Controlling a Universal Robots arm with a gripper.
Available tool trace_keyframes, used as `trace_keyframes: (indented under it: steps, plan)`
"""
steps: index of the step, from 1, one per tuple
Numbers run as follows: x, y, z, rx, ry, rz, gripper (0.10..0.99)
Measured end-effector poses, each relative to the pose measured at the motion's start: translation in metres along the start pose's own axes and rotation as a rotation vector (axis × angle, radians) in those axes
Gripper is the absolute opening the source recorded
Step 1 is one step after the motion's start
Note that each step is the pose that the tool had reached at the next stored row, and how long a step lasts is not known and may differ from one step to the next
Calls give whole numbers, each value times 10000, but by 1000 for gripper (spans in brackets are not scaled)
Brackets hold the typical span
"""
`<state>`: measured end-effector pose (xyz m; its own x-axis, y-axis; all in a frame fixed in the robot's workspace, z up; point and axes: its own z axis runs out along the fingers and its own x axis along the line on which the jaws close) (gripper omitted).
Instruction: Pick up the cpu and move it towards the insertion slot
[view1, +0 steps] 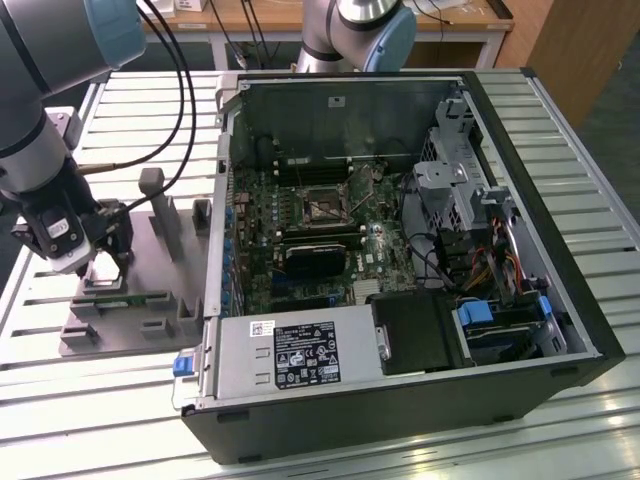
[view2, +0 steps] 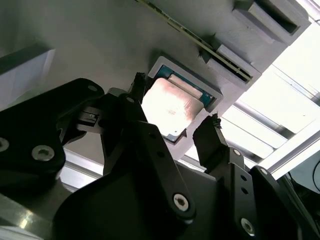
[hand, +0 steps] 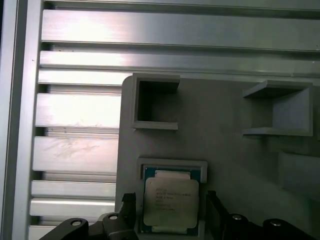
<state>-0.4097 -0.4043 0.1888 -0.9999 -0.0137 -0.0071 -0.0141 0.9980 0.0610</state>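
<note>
1. The gripper (view1: 100, 258) hangs at the exterior view's left, its fingers (hand: 128, 204) spread on both sides of the cpu (hand: 171, 202).
2. The cpu lies flat in a grey holder (hand: 225, 150).
3. The slot (view1: 325, 205) is mid-frame, well apart.

I work in a robotics lab. My bench is a table of ribbed aluminium profiles (view1: 100, 420). On it lies an opened desktop computer case (view1: 400, 425) with its motherboard (view1: 300, 240) bare, beside a grey printed fixture plate (view1: 105, 335). A second robot arm (view1: 360, 25) stands behind, in front of a wooden workbench (view1: 470, 15).
</note>
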Motion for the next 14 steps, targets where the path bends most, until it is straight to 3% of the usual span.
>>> trace_keyframes:
  steps: [14]
  plan:
    - [-10,12,42,2,5,5,663]
